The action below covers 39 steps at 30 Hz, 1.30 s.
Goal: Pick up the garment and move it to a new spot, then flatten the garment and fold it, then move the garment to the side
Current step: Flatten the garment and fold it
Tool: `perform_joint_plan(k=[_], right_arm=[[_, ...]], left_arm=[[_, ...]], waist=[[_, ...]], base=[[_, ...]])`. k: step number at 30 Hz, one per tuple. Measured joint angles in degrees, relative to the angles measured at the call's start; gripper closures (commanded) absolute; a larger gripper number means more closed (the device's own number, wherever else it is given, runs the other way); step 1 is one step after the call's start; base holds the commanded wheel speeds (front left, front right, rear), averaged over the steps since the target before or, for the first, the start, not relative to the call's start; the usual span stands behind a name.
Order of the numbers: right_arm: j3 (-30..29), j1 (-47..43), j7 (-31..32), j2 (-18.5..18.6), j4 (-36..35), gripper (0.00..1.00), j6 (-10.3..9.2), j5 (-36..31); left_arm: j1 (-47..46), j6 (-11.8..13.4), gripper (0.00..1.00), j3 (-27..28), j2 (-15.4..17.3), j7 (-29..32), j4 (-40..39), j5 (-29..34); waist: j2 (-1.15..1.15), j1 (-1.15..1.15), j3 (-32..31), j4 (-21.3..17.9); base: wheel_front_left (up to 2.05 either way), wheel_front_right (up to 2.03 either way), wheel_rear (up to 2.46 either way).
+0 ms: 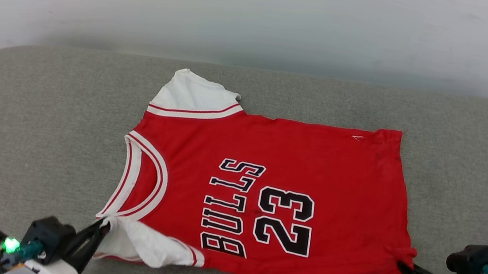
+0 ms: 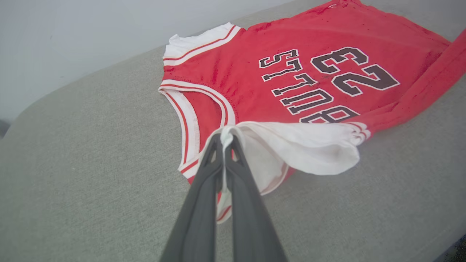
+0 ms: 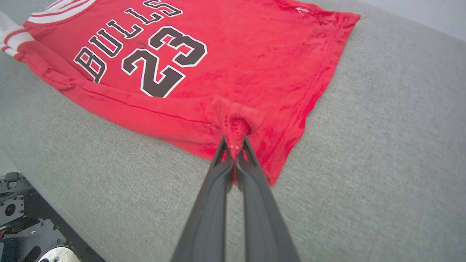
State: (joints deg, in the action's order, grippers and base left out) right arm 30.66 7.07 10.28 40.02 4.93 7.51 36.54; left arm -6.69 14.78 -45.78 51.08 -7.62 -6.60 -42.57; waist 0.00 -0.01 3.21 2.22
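The red shirt (image 1: 316, 166) lies front side up on the grey padded surface (image 1: 34, 136), about in the middle of it, and it is spread nearly flat. It is turned sideways: the collar (image 1: 142, 180) with red and white stripes points to the robot's left, and the bottom hem (image 1: 401, 188) is at the right. On the chest one reads the black word "BULLS" (image 1: 229, 206) and the number 23 (image 1: 284, 221), both with a white outline. The far sleeve (image 1: 190, 96) is white and lies flat toward the wall (image 1: 261, 15). The near sleeve (image 1: 147, 245) is also white, and it is bunched and folded.

The left hand (image 1: 103, 228) is at the near left of the shirt. Its two dark fingers are pressed together on a pinch of white cloth at the near sleeve, close to the collar; in the left wrist view the cloth comes out between the tips. The right hand (image 1: 401, 266) is at the near right corner of the shirt. Its fingers are also together, clamped on a small gathered bump of red cloth just inside the hem corner. Between the two hands the near edge of the shirt is raised a little as a long red fold (image 3: 127, 105). The far edge rests flat. In the right wrist view, part of the robot's base (image 3: 22, 225) shows below the edge of the surface.
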Motion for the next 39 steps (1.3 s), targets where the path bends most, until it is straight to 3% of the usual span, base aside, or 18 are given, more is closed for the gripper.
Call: perform_joint_plan(k=[7,16,24,32,33,34,35,39], right_arm=[[-3.2,1.5,3.0,-2.5,-2.0,1.0,0.0,-1.4],[-5.1,6.8,4.9,-4.6,0.4,1.0,0.0,-1.7],[-1.6,11.9,5.7,-6.0,6.1,1.0,0.0,-2.8],[1.1,14.1,4.6,-6.2,9.7,1.0,0.02,-2.1],[1.2,14.1,4.3,-6.2,9.9,0.89,0.01,-1.9],[1.2,14.1,4.1,-6.3,10.2,0.59,0.01,-1.8],[1.2,14.1,3.9,-6.4,10.3,0.0,0.01,-1.8],[0.7,14.1,2.9,-6.3,9.6,0.0,0.0,-2.1]], left_arm=[[-10.3,-4.5,1.0,0.8,-1.1,3.0,4.4,1.7],[-18.7,-9.3,1.0,1.3,-3.1,3.9,14.1,2.6],[-24.0,-14.3,1.0,-0.9,-6.4,5.5,24.4,3.5],[-26.0,-17.0,1.0,-2.4,-10.5,4.5,33.0,3.5],[-26.0,-17.3,0.82,-2.5,-10.6,4.4,33.8,3.5],[-26.2,-17.4,0.34,-2.7,-10.7,4.4,34.3,3.4],[-26.4,-17.4,0.0,-2.8,-10.8,4.5,34.6,3.5],[-27.5,-17.8,0.0,-2.9,-10.4,4.8,34.4,3.6]], waist=[[0.0,0.01,3.4,-0.8],[0.0,0.01,9.0,-2.3],[0.0,0.02,13.7,-3.0],[0.0,0.02,13.9,-3.1],[0.0,0.02,13.6,-3.2],[0.0,0.02,13.3,-3.2],[0.0,0.01,12.9,-3.2],[0.0,0.01,11.2,-2.7]], base=[[0.0,0.0,0.0],[0.0,0.0,0.0],[0.0,0.0,0.0],[0.0,0.0,0.0],[0.0,0.0,0.0],[0.0,0.0,0.0],[0.0,0.0,0.0],[0.0,0.0,0.0]])
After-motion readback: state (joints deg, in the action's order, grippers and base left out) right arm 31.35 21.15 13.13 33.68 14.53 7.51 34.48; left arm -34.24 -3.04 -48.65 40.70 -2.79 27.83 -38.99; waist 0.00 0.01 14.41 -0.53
